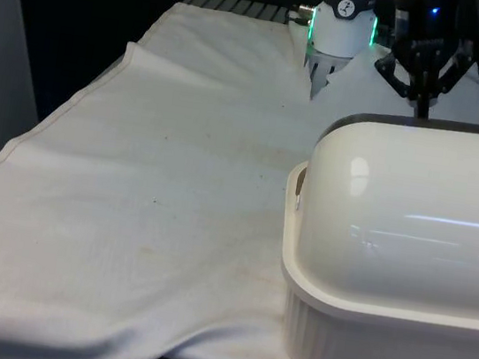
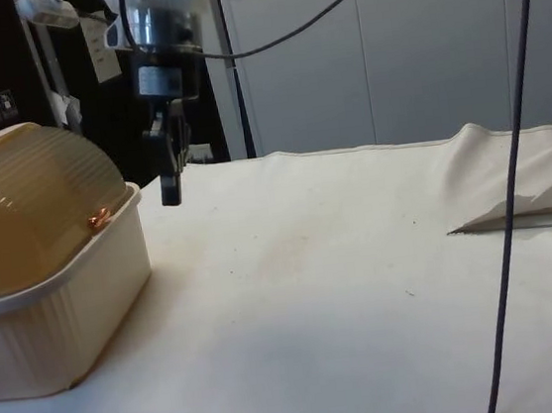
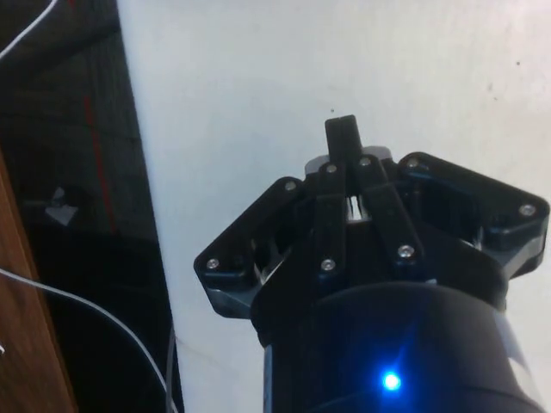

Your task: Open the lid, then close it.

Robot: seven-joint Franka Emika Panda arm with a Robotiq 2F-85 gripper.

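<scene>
Bread box [image 1: 395, 344] rigid plastic | lid [image 1: 412, 222] glossy, probably light, slippery; handle small, copper-coloured | gripper [image 2: 170, 174] closed, empty, beside box

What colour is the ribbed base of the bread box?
Cream-white. The bread box's base shows it best in the front view, under the glossy rolling lid.

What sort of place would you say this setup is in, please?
Probably a lab or test workspace: a table under a white cloth, dark cabinets behind it, and one bread box set out by the gripper, fingers together.
</scene>
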